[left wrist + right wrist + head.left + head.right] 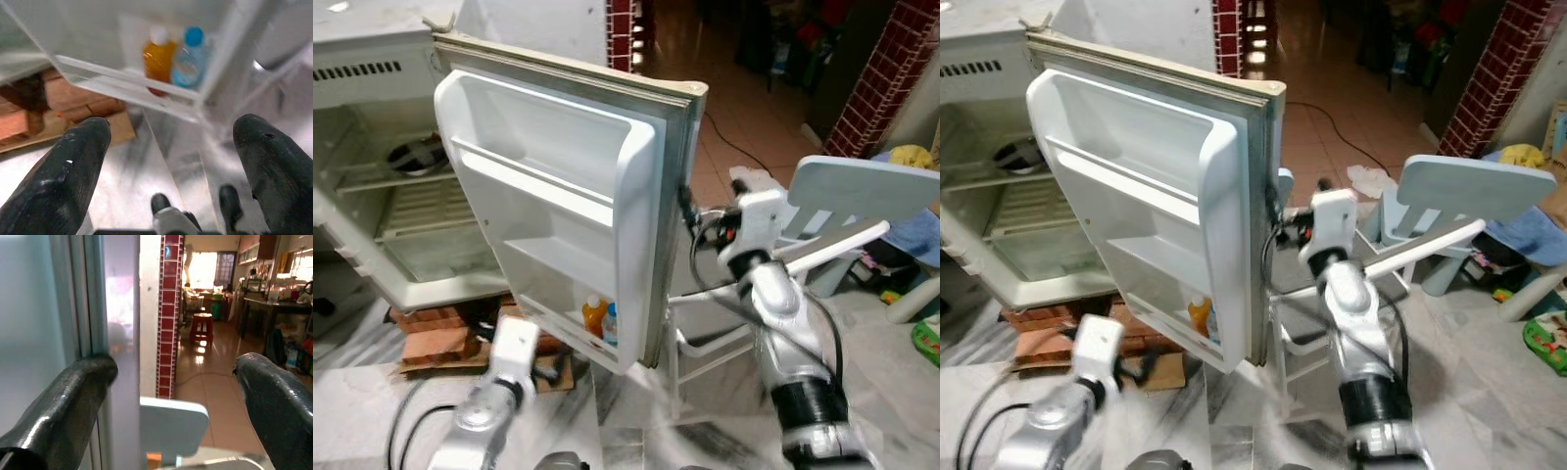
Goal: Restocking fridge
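Note:
The fridge door (558,196) stands swung open, its white shelves facing me. An orange juice bottle (159,58) and a blue-capped water bottle (190,58) stand side by side in the lowest door shelf (578,328). My left gripper (171,132) is open and empty, low above the floor, pointing at those bottles from a short distance. My right gripper (176,367) is open at the door's outer edge (680,196), at about mid height. One finger (73,396) rests against the door's edge strip.
The fridge cabinet (401,245) sits on bricks (440,338), with a bowl (416,157) on an upper shelf. A white frame (705,338) stands just behind the door. A pale blue plastic chair (862,191) is to the right. A cable (734,147) crosses the tiled floor.

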You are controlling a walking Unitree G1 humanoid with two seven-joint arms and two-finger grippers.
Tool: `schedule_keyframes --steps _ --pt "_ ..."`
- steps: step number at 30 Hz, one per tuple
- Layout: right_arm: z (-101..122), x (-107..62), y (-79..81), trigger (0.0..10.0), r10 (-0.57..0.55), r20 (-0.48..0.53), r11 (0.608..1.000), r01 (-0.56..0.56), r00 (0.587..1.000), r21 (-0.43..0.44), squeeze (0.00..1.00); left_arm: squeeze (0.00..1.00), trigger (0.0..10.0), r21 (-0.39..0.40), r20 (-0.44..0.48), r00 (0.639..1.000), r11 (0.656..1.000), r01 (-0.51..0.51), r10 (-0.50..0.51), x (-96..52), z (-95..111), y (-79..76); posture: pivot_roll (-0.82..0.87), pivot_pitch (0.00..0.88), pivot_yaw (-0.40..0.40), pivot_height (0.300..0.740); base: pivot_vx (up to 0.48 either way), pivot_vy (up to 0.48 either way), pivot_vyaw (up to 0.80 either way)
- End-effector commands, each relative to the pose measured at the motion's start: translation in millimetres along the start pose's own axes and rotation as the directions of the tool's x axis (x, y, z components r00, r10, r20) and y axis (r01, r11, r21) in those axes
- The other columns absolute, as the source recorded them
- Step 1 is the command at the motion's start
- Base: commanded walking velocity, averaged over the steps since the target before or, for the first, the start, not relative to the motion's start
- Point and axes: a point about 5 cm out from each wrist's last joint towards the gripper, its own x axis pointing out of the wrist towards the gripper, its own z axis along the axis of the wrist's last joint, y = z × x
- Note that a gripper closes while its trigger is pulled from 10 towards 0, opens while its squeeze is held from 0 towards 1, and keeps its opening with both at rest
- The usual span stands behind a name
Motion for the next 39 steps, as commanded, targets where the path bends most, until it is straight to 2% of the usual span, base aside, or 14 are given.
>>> schedule_keyframes --steps 1,9,12,14,16,17,19,21,22,26,30,32,35,39 --pt "6 11.7 -1.1 10.0 -0.007 0.014 1.0 0.007 1.0 0.028 0.0 0.0 10.0 0.072 -0.002 0.999 0.997 0.036 -0.036 0.6 7 -4.4 0.09 0.0 0.005 0.74 0.0 0.0 0.0" --pt "33 29.2 16.9 10.0 0.208 0.128 0.955 -0.23 0.97 0.185 0.0 0.0 10.0 0.141 -0.063 0.995 0.986 0.086 -0.077 1.9 6 -9.4 0.09 0.0 0.002 0.74 0.0 0.0 0.0" --pt "39 23.7 27.8 10.0 0.35 0.174 0.883 -0.387 0.92 0.267 0.0 0.0 10.0 0.155 -0.073 0.994 0.983 0.095 -0.085 2.6 7 -12.2 0.08 0.0 0.003 0.74 0.0 0.0 0.0" --pt "51 8.1 39.4 10.0 0.511 0.248 0.729 -0.568 0.823 0.382 0.0 0.0 10.0 0.161 -0.074 0.994 0.982 0.097 -0.086 2.6 7 -13.6 0.08 0.0 0.005 0.74 0.0 0.0 0.0" --pt "54 2.8 41.8 10.0 0.553 0.261 0.688 -0.61 0.791 0.393 0.0 0.0 10.0 0.163 -0.074 0.994 0.982 0.097 -0.086 2.4 7 -13.7 0.08 0.0 0.005 0.74 0.0 0.0 0.0" --pt "60 -7.5 44.3 10.0 0.607 0.292 0.608 -0.668 0.739 0.428 0.0 0.0 10.0 0.166 -0.076 0.993 0.981 0.098 -0.086 2.0 8 -14.2 0.08 0.0 0.005 0.74 0.0 0.0 0.0" --pt "60 -11.6 43.9 10.0 0.62 0.297 0.581 -0.68 0.726 0.447 0.0 0.0 10.0 0.168 -0.077 0.993 0.981 0.098 -0.087 1.8 8 -14.4 0.08 0.0 0.005 0.74 0.0 0.0 0.0" --pt "57 -12.4 41.2 10.0 0.615 0.287 0.584 -0.669 0.734 0.459 0.0 0.0 10.0 0.169 -0.079 0.993 0.981 0.099 -0.087 1.5 8 -14.6 0.08 0.0 0.005 0.74 0.0 0.0 0.0" --pt "46 -8.7 31.9 10.0 0.564 0.228 0.667 -0.6 0.794 0.442 0.0 0.0 10.0 0.171 -0.08 0.993 0.98 0.099 -0.086 1.1 9 -15.0 0.08 0.0 0.002 0.74 0.0 0.0 0.0" --pt "35 -4.7 7.9 10.0 0.435 0.165 0.74 -0.456 0.885 0.495 0.0 0.0 10.0 0.173 -0.081 0.993 0.98 0.094 -0.081 0.1 10 -15.5 0.09 0.0 -0.003 0.74 0.0 0.0 0.0" --pt "25 -4.8 -9.4 10.0 0.344 0.097 0.788 -0.343 0.934 0.512 0.0 0.0 10.0 0.172 -0.079 0.995 0.982 0.078 -0.065 -1.1 11 -14.9 0.09 0.0 -0.007 0.74 0.0 0.0 0.0" --pt "20 -5.6 -12.6 10.0 0.325 0.067 0.797 -0.312 0.943 0.518 0.0 0.0 10.0 0.175 -0.079 0.995 0.982 0.067 -0.054 -1.7 11 -14.3 0.1 0.0 -0.009 0.74 0.0 0.0 0.0" --pt "23 -9.2 3.7 10.0 0.417 0.104 0.738 -0.403 0.903 0.541 0.0 0.0 10.0 0.153 -0.047 0.999 0.988 -0.016 0.024 -4.5 14 -7.2 0.1 0.0 -0.009 0.74 0.0 0.0 0.0" --pt "18 -6.0 18.3 10.0 0.442 0.086 0.746 -0.42 0.893 0.517 0.0 0.0 10.0 0.093 -0.026 0.991 0.988 -0.126 0.129 -7.2 14 7.1 0.12 0.0 -0.012 0.74 0.0 0.0 0.0"
